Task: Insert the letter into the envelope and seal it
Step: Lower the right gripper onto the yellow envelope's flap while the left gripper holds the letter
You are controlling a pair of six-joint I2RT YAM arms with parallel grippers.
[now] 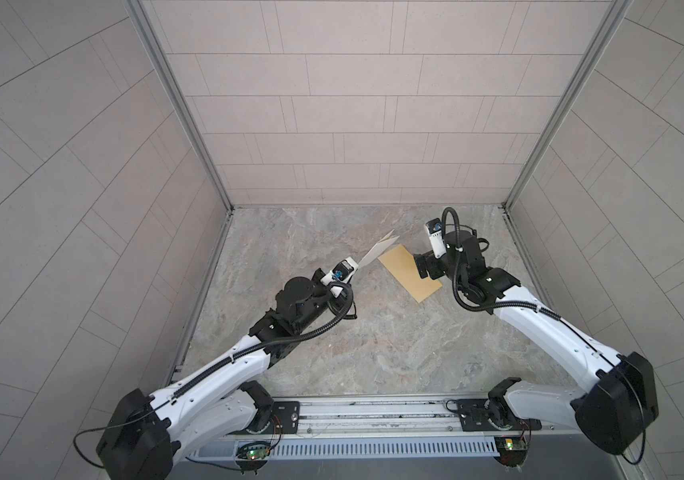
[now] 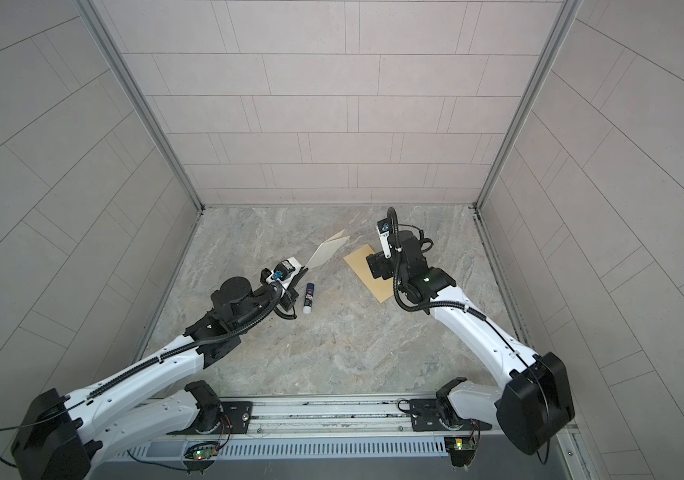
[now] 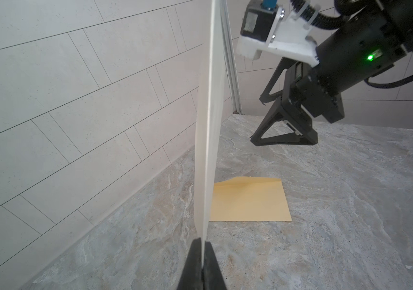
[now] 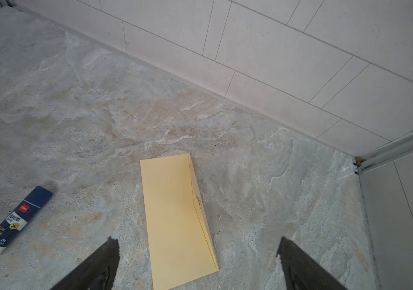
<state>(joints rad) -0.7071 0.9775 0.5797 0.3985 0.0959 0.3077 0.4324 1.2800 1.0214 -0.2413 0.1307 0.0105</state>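
Observation:
The letter (image 1: 377,252) (image 2: 327,251) is a folded cream sheet held up off the floor, and in the left wrist view the letter (image 3: 209,140) shows edge-on. My left gripper (image 1: 356,268) (image 2: 305,271) (image 3: 203,244) is shut on its lower corner. The yellow-tan envelope (image 1: 402,268) (image 2: 359,262) (image 3: 248,200) (image 4: 175,221) lies flat on the marble floor to the right of the letter, with its flap along the side. My right gripper (image 1: 420,266) (image 2: 374,266) (image 4: 196,241) (image 3: 256,119) hovers over the envelope, open, with nothing between its fingers.
A blue and white glue stick (image 2: 309,297) (image 4: 14,221) lies on the floor beside the left wrist; in a top view the arm hides it. Tiled walls (image 1: 332,124) close the back and both sides. The metal rail (image 1: 373,411) runs along the front.

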